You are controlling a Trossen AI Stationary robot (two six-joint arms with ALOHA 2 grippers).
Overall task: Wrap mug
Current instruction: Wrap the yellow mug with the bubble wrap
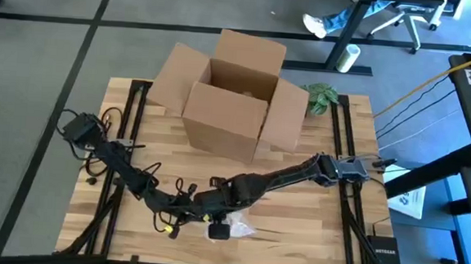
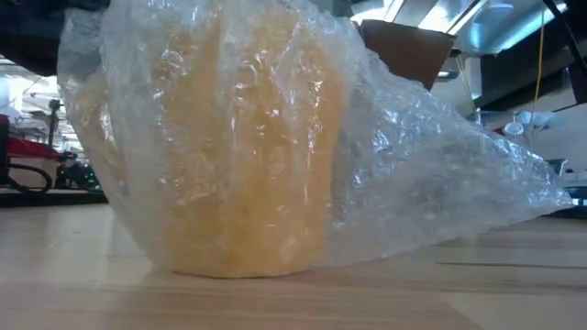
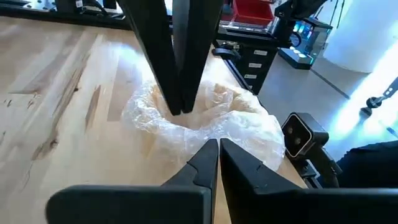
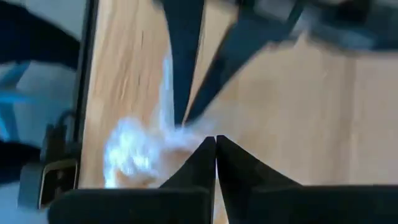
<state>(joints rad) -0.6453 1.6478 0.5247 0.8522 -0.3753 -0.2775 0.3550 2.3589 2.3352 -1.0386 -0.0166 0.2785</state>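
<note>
A yellow mug [image 2: 243, 165] stands upright on the table near its front edge, covered in clear bubble wrap [image 2: 440, 174] whose loose end trails off to one side on the wood. In the high view the bundle [image 1: 234, 228] lies under both arms, which meet over it. My left gripper [image 3: 218, 144] is shut, its tips at the side of the wrap. My right gripper [image 3: 180, 111] is shut too and points down into the top of the bundle. My left gripper touches the bubble wrap's near side [image 3: 214, 134] with its shut tips, coming in at a slant from above. Whether a layer lies between the fingers, I cannot tell. My right gripper comes from above, pointing down, shut tips sunk into the puckered wrap on top of the mug [image 3: 186, 121]. Whether it pinches a layer or only presses, I cannot tell.
An open cardboard box [image 1: 238, 95] stands at the table's far middle, a green leafy thing [image 1: 321, 95] beside its right flap. The low camera [image 3: 301, 137] sits at the front edge close to the bundle. Bare wood lies left and right of the arms.
</note>
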